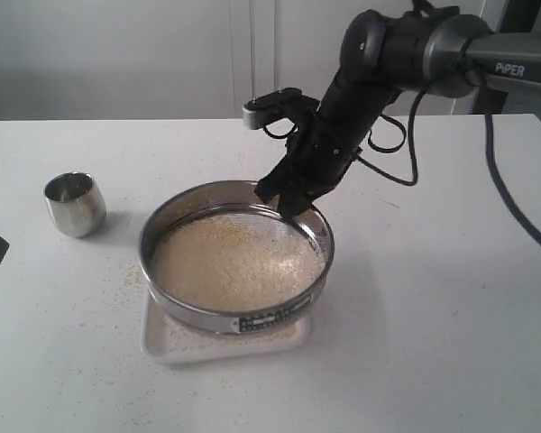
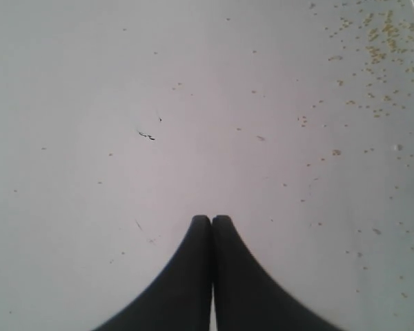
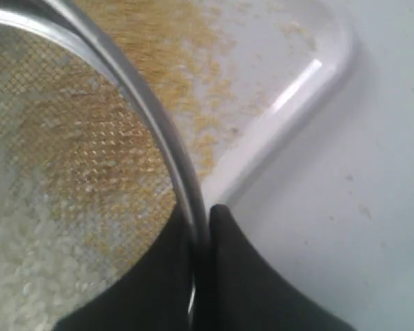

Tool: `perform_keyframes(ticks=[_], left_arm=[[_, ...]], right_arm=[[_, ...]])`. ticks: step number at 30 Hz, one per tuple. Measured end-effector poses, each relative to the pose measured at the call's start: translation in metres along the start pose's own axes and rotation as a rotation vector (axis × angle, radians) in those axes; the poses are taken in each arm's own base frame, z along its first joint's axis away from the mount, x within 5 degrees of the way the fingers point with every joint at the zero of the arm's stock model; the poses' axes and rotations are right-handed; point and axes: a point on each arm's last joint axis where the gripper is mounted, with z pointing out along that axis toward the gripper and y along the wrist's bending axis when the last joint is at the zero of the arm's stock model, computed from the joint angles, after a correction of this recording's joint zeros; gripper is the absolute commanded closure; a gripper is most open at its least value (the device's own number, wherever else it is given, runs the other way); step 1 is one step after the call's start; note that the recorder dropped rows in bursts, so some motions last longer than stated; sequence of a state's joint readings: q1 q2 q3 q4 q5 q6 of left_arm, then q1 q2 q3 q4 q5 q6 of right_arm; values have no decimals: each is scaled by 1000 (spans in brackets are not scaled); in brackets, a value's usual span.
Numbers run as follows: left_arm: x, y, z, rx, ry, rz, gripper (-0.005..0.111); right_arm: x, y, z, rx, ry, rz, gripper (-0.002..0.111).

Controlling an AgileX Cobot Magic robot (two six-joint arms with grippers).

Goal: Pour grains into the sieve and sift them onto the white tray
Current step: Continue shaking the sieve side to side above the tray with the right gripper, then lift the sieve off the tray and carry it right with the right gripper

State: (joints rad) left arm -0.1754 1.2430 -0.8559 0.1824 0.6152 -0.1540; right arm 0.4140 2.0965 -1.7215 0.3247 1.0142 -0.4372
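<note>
Lettering "PiPER" (image 1: 516,68) stands in white on the grey link of the right arm (image 1: 406,45), above the far right of the white counter (image 1: 433,316). A small black-and-white label (image 1: 269,317) sits on the wall of the round, shallow steel-rimmed sieve with a fine mesh bottom (image 1: 198,314), on the side facing the near edge. Its print is too small to read.

The black right fingers (image 1: 287,194) (image 3: 248,283) are clamped on the sieve's rim at the side toward the far edge. In the right wrist view one finger lies inside the rim and the other outside, with the steel band pinched between them. The black left fingers (image 2: 183,283) are pressed together with nothing between them, over bare counter near the left edge.

The sieve is in the middle of the counter, over the flat white rectangular plastic tray with rounded corners (image 1: 185,347) (image 3: 310,76), whose near rim shows from under it. Whether the sieve touches the tray cannot be told. The grains (image 1: 234,262) (image 3: 27,269), pale and rice-like here, cover most of the mesh. Tiny yellow granules (image 3: 193,76) lie on the tray beneath, and more strewn granules (image 2: 383,34) dot the counter near the left fingers. A small rounded steel cup (image 1: 75,204) stands upright toward the left edge, well apart from the sieve.
</note>
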Motion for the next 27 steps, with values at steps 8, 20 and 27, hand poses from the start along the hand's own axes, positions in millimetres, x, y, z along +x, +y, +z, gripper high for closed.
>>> perform_keyframes(ticks=[8,20,27], left_arm=[[-1,0,0,-3,-11,3,107],[-1,0,0,-3,-12,3,107],[-1,0,0,-3,-13,3,107]], right_arm=[[-5,0,-1,9,-51,-47,108],[6,-37,-6,125,-31,173,108],[25,-86,-39,184,-61,315,108]])
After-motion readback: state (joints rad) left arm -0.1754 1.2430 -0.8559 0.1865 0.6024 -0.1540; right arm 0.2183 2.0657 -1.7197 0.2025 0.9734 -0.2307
